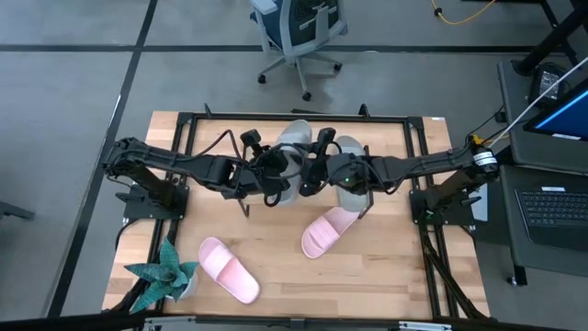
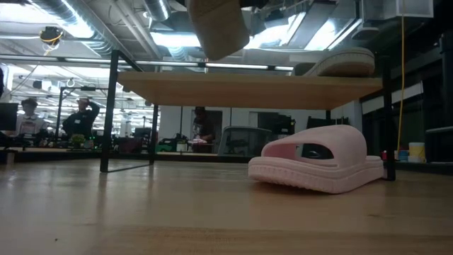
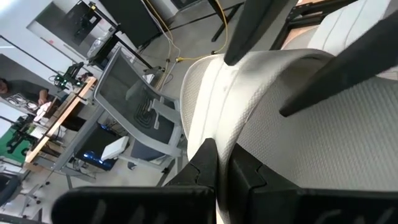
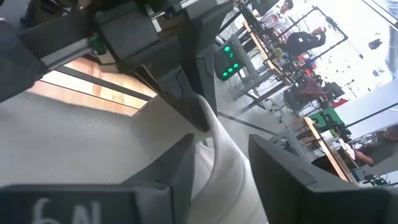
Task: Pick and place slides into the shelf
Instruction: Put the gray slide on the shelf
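A grey slide (image 1: 294,138) is lifted above the shelf (image 2: 212,91); its lower end shows at the top of the low view (image 2: 219,28). My left gripper (image 1: 277,171) is shut on it. My right gripper (image 1: 314,171) meets it from the other side, open, with its fingers (image 4: 180,168) on either side of the slide's rim (image 4: 224,155). A second grey slide (image 2: 347,62) lies on the shelf board. One pink slide (image 2: 318,166) rests sole down on the table by the shelf's right end. Another pink slide (image 1: 228,269) lies near the front left. My left gripper pinches a thin edge of the grey slide (image 3: 214,146) between its two shut fingers, coming nearly level from the table's left. The slide is clear of the shelf and the table. My right gripper: I cannot tell whether its fingers touch the rim between them.
A teal star-shaped plant (image 1: 165,276) stands at the table's front left corner. An office chair (image 1: 299,32) is on the floor beyond the far edge. People stand in the room behind the table. A laptop desk (image 1: 551,184) stands to the right.
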You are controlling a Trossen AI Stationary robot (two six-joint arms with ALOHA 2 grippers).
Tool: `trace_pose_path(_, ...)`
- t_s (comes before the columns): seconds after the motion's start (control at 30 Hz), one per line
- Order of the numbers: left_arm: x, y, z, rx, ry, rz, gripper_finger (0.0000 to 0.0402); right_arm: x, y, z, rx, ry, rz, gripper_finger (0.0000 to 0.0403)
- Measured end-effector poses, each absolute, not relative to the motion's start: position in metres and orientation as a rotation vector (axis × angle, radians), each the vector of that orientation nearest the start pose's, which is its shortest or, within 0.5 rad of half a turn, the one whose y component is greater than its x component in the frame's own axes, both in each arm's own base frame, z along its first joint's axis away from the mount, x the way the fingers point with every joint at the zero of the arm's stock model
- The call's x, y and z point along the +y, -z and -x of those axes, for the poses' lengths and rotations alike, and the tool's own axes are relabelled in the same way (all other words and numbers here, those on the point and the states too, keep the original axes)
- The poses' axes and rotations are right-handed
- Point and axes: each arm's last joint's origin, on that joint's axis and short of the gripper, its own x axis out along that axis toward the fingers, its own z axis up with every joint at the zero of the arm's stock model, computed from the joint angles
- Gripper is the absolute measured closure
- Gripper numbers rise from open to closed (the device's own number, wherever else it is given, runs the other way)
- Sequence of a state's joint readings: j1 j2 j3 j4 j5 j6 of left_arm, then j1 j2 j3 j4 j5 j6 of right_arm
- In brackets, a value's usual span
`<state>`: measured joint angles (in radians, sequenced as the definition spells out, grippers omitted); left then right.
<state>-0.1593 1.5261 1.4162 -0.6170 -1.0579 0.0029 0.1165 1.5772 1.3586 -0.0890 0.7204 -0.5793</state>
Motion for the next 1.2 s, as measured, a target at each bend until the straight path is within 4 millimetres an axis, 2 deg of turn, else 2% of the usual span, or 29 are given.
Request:
trace_pose_path(0.4,-0.026,-0.346,-0.320,0.618,-0.855,-0.432,0.0399,0.017,-0.347,-0.359,0.457,0.528,0.681,0.0362)
trace_pose_path(0.5,-0.026,-0.346,-0.319,0.618,-0.856,-0.432,0.0388,0.017,-0.347,-0.359,0.457,0.530,0.681,0.0387)
trace_pose_path(0.7,-0.030,-0.346,-0.320,0.615,-0.835,-0.442,0.0352,0.016,-0.346,-0.359,0.455,0.550,0.673,0.0391)
trace_pose_path(0.9,-0.044,-0.351,-0.321,0.587,-0.793,-0.501,0.0345,0.015,-0.347,-0.359,0.458,0.583,0.670,0.0391)
trace_pose_path(1.03,-0.057,-0.361,-0.317,0.532,-0.741,-0.527,0.0349,0.015,-0.348,-0.358,0.452,0.594,0.663,0.0391)
trace_pose_path(1.2,-0.069,-0.382,-0.297,0.453,-0.697,-0.494,0.0350,0.017,-0.354,-0.353,0.433,0.590,0.649,0.0391)
